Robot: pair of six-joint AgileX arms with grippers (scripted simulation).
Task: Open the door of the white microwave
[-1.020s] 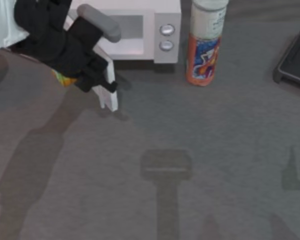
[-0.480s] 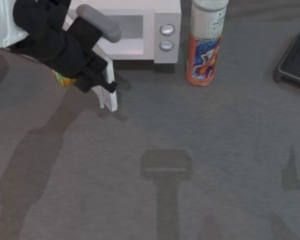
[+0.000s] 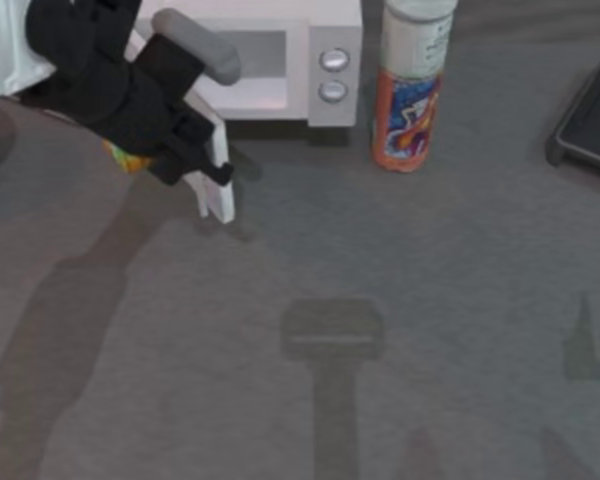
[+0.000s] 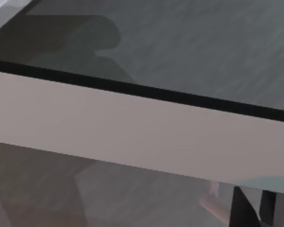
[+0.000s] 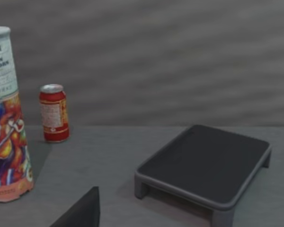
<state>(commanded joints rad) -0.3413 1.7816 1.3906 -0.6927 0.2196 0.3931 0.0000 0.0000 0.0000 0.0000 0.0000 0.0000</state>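
In the upper left of the top view, the left gripper point(image 3: 218, 176) pinches the flat white door point(image 3: 221, 196), swung out from the small white boxy microwave point(image 3: 280, 50); it looks light, stiff, best held by its free edge

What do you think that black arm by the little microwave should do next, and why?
Probably keep drawing the door a little further out. The left gripper is at the door's free edge, and the door already stands swung out from the white microwave, its cavity showing. I can see the fingers. The right arm is out of the top view.
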